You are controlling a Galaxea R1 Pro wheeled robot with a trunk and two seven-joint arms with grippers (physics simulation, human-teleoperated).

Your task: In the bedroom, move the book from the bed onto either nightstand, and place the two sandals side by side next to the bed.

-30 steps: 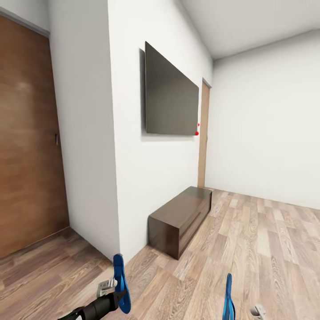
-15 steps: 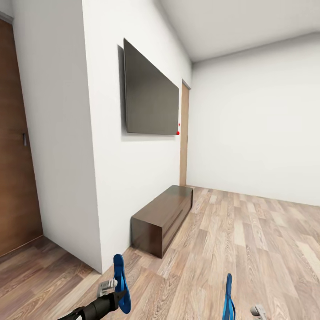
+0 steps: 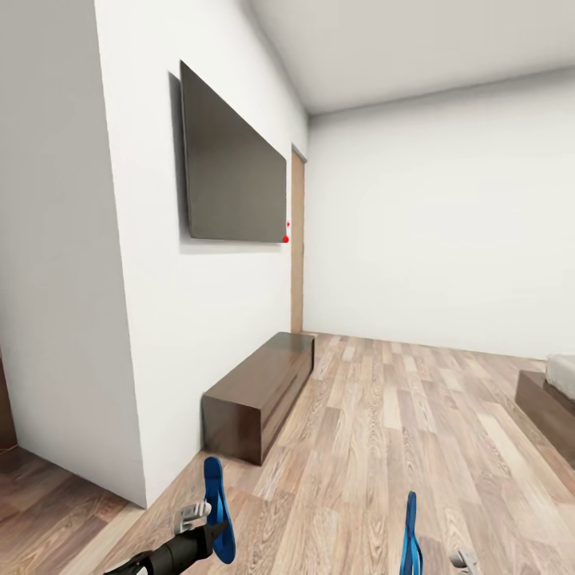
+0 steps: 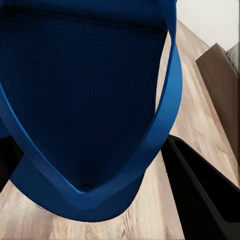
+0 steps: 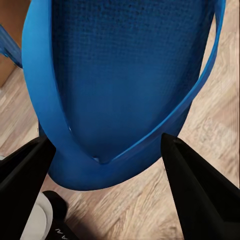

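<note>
One blue sandal stands on edge at the lower left of the head view, gripped by the left claw at the end of a dark arm. In the left wrist view that same sandal sits very close, its textured sole and thin blue strap between the two dark fingers; the left claw is clamped on it. The second sandal stands on edge at the lower right of the head view, with a pale part of the right claw just beside it at the frame's bottom edge. In the right wrist view this sandal lies between two black fingers, one at each side of it, so the right claw is clamped on it too.

Beneath both sandals runs the grey-brown wood-plank floor. At the right edge of the head view a corner of the bed shows, a dark-brown frame with a strip of pale mattress on top, well apart from both sandals. Against the white wall on the left stands a low dark-brown cabinet with a glossy top, and above it hangs a dark flat screen with a small red light at its lower corner. Beyond the cabinet a light-brown door is set in the same wall.
</note>
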